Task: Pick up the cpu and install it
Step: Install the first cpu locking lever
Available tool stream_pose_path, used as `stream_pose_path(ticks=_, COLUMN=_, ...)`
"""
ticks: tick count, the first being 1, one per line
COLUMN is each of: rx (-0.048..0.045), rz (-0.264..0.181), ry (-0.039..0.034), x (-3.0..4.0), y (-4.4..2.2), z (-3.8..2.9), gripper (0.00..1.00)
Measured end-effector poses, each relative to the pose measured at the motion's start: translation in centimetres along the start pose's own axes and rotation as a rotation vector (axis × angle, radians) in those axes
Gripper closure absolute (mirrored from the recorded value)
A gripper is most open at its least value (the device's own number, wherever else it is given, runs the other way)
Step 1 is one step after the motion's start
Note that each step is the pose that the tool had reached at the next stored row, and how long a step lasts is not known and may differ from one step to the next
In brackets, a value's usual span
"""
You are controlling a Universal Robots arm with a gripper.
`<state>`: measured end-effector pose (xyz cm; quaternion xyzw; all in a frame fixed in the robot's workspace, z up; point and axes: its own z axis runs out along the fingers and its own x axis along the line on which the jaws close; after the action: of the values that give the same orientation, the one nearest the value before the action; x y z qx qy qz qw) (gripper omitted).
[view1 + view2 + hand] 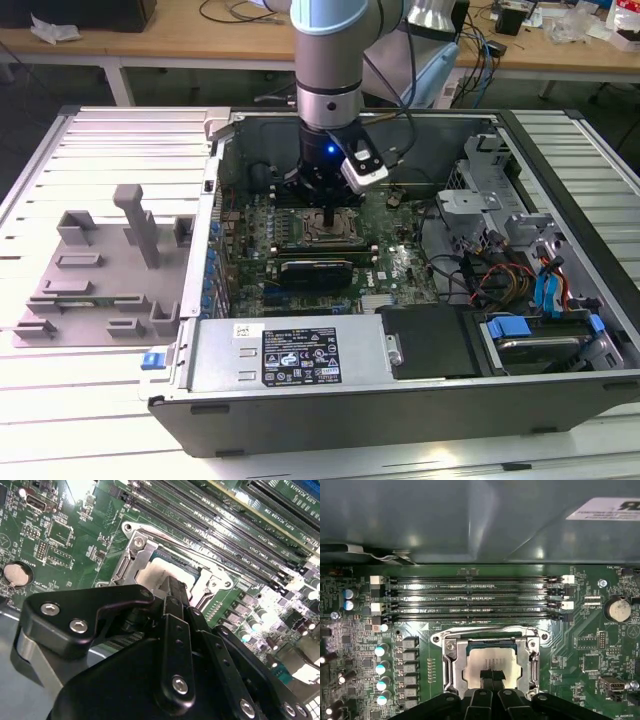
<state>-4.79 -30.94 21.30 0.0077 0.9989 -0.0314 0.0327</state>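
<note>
we see the gripper (330, 214) down inside the open computer case (560, 395), its fingers (492, 679) drawn close together over the cpu (491, 663). the cpu lies flat in the socket frame (451, 666) on the green board (580, 655). the fingers are shut on nothing and do not pinch the cpu.

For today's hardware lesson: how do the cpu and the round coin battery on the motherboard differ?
The cpu is square; the coin battery is round. The cpu sits inside the metal socket frame with the claw at it; the battery stands apart near the board's edge, untouched. Both have shiny silver-grey tops.
</note>
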Motion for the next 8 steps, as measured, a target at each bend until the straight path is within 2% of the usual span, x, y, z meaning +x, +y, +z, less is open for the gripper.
stream_pose_path(ticks=2, rx=-0.0002, rz=-0.001, ry=-0.0002, x=-0.03, y=-0.02, z=-0.38, gripper=0.89)
stream_pose_path(ticks=7, rx=-0.0002, rz=-0.001, ry=-0.0002, x=-0.14, y=-0.12, z=-1.95, gripper=0.89)
stream_pose_path(ticks=8, rx=-0.0006, rz=-0.001, ry=-0.0005, x=-0.14, y=-0.11, z=-1.95, gripper=0.89)
